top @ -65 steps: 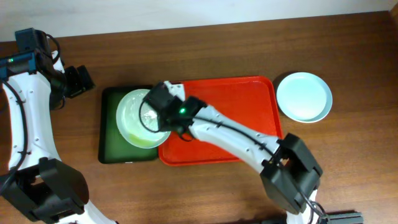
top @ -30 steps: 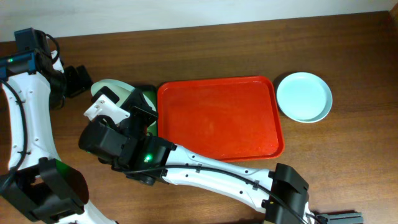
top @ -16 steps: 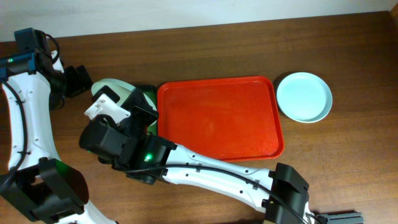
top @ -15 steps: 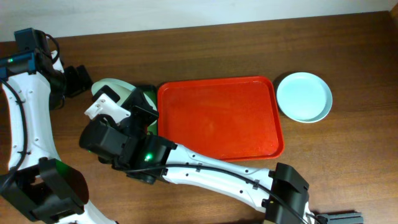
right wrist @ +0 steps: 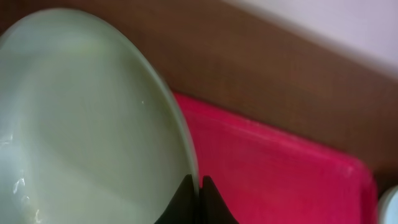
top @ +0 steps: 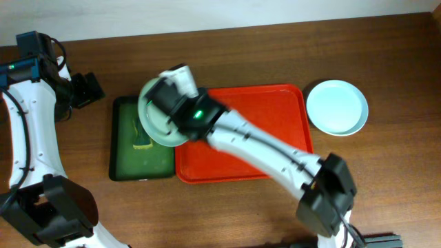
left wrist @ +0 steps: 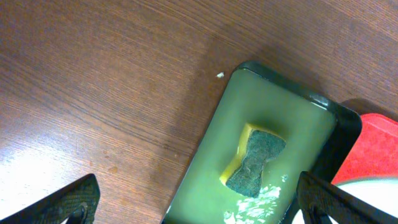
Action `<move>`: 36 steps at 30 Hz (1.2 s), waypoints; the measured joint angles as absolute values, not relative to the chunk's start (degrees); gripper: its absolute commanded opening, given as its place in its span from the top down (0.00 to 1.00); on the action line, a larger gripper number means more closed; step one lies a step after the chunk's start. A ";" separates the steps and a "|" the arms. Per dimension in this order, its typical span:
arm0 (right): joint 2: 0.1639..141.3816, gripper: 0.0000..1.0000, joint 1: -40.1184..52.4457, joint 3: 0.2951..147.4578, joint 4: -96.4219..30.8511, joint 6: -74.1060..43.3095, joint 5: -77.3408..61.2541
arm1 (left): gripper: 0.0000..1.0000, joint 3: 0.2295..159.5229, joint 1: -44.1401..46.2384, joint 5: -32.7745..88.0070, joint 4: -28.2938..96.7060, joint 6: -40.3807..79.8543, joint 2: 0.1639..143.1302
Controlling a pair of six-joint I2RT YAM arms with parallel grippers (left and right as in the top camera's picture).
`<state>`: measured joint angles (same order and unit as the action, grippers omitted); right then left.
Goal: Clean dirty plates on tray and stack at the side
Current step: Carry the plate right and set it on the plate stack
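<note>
Over the seam where the green tray (top: 122,155) meets the red tray (top: 265,141), the right claw (right wrist: 199,190) is clenched on the rim of one pale plate (top: 156,117). That green tray holds one sponge (left wrist: 254,160). One mint-blue plate (top: 336,107) sits on the worktop (top: 386,179) beside the red tray. Up at the far side, the left claw (top: 87,89) hangs released.

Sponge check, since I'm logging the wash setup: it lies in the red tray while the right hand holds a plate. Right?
Not quite. The sponge lies in the green tray, not the red tray, as the left wrist view shows. The right hand does hold a plate.
</note>
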<state>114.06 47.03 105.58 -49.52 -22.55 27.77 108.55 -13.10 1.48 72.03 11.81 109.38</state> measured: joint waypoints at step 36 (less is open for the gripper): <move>108.40 0.33 -27.75 86.72 -58.08 -16.49 -2.13 | 0.01 108.55 -13.10 1.48 72.05 11.81 109.38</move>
